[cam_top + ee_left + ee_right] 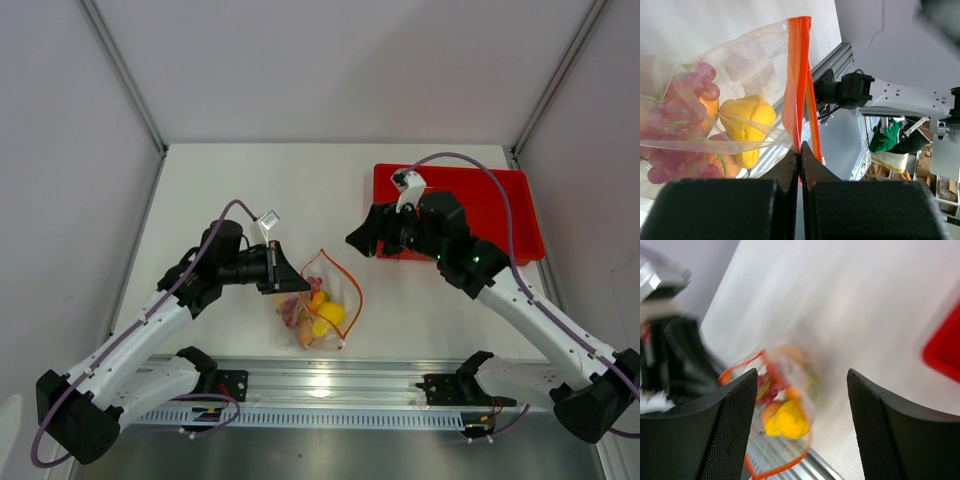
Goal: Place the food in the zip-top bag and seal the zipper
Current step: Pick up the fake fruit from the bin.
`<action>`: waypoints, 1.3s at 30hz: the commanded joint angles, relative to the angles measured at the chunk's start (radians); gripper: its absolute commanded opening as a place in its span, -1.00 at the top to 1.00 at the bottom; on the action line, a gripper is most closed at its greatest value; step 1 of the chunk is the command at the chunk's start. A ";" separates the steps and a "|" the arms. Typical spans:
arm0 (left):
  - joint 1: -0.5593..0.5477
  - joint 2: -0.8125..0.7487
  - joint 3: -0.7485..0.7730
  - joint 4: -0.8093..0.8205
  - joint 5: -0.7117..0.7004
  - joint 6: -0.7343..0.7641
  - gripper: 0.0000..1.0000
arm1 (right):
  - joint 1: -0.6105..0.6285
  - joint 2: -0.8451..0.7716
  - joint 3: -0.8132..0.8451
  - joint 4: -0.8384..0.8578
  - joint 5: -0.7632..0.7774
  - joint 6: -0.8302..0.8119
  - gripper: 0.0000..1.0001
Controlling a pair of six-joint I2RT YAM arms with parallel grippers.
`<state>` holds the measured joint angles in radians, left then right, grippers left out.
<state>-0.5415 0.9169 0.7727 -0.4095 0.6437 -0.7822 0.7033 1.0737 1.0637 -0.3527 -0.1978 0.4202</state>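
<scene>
The zip-top bag [318, 300] lies on the white table [250, 190], close to its near edge and just behind the metal rail [320, 385] where both arms are bolted, a little left of the middle. If 12 o'clock is the far side of the table, the bag's bottom points to 8 o'clock and its mouth to 2 o'clock. The food is inside it: purple grapes [687, 97], a yellow fruit [747, 125] and an orange fruit [712, 114] press against the clear plastic. The zipper [797, 75] is not sealed along its whole length; from above, its orange-red strip makes an open loop toward 2 o'clock. At 9 o'clock from the bag is the left gripper [288, 281], and its fingers are closed tight on the middle of one zipper strip, away from the ends. Farther away, at about 1 o'clock from the bag and well apart from it, the right gripper [356, 240] hangs above the table with its fingers spread wide and nothing between them; its wrist view is blurred. Behind it, at 2 o'clock, the red tray [500, 195] lies near the far right corner.
</scene>
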 commanded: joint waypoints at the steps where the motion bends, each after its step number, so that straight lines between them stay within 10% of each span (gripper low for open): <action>1: -0.009 -0.035 -0.030 0.055 0.037 0.032 0.99 | -0.129 0.054 0.067 -0.034 0.026 0.054 -0.47; 11: -0.009 -0.043 -0.101 0.135 0.091 0.038 0.99 | -0.386 0.162 0.163 -0.031 0.130 0.052 -0.50; 22: -0.009 -0.004 -0.115 0.175 0.177 0.066 0.99 | -0.606 0.448 0.337 -0.267 0.265 0.069 -0.99; 39: -0.009 0.028 -0.121 0.167 0.232 0.101 0.99 | -0.662 0.753 0.456 -0.503 0.408 0.011 -0.99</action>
<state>-0.5442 0.9451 0.6613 -0.2707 0.8455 -0.7097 0.0399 1.8050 1.4788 -0.7925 0.1413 0.4366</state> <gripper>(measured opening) 0.005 0.992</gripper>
